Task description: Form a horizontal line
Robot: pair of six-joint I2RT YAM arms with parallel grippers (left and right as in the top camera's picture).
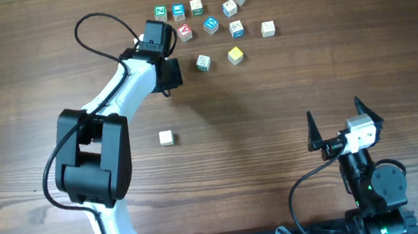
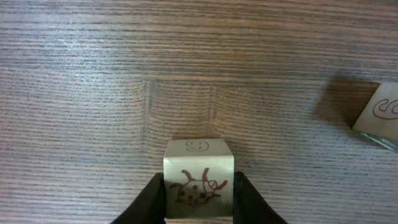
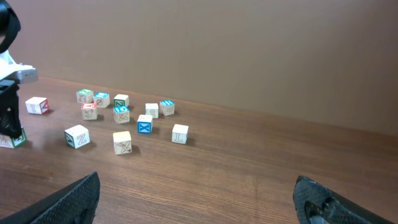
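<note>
My left gripper (image 2: 199, 185) is shut on a pale wooden cube (image 2: 199, 163) with a red animal drawing, one black finger against each side, low over the table. From overhead the left gripper (image 1: 169, 74) covers that cube. Seen from the right wrist, the same cube (image 3: 13, 139) shows at the far left under the black fingers. A roughly horizontal line is in view. The letter cubes lie loose at the back, among them a red one (image 1: 184, 32), a yellow one (image 1: 236, 54) and a green-edged one (image 1: 202, 62). My right gripper (image 1: 335, 112) stands wide open and empty at the front right.
A single whitish cube (image 1: 166, 137) lies apart in the middle of the table. Three cubes (image 1: 178, 10) sit side by side at the far edge of the cluster. Another cube with a red marking (image 2: 379, 115) lies to the right of the held one.
</note>
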